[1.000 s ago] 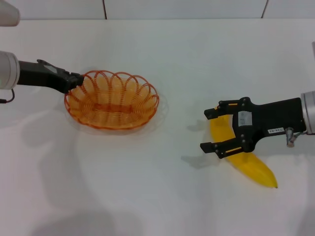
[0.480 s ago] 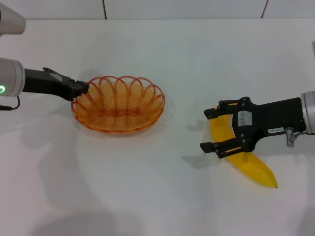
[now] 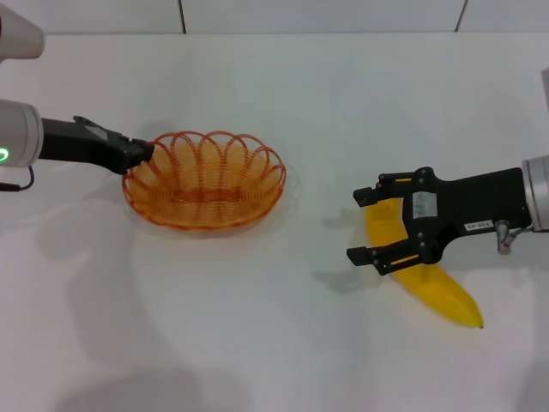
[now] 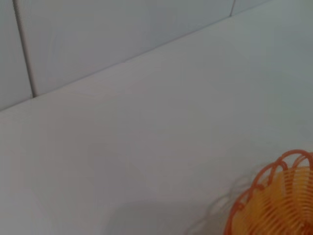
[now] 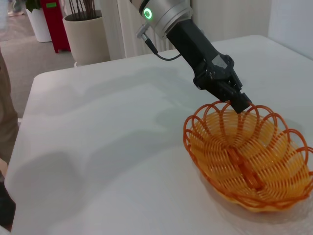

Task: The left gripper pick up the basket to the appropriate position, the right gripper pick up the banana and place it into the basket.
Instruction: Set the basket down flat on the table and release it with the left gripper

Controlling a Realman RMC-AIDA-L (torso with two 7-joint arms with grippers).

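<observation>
On the white tabletop, left side of the head view, the orange wire basket sits w/ its scalloped rim pinched at the left edge by the left gripper; jaws closed narrow on one rim loop. Dark arm runs off to the left, green light on the grey wrist housing. The right wrist view shows the same grip from the far side: black claw tip meets the basket rim at its top loop, basket bowl open upward. The left wrist view catches only a bit of orange rim at the corner, plus tabletop and a tiled wall behind.

Right side of the head view: the banana lies flat on the tabletop, well apart from the basket, one pointed end toward the lower right. The right gripper is over its upper half, jaws spread wide, both fingers reaching across over the fruit; can't tell if the fingers touch it. Black body w/ white label, silver-grey wrist at the frame edge.
</observation>
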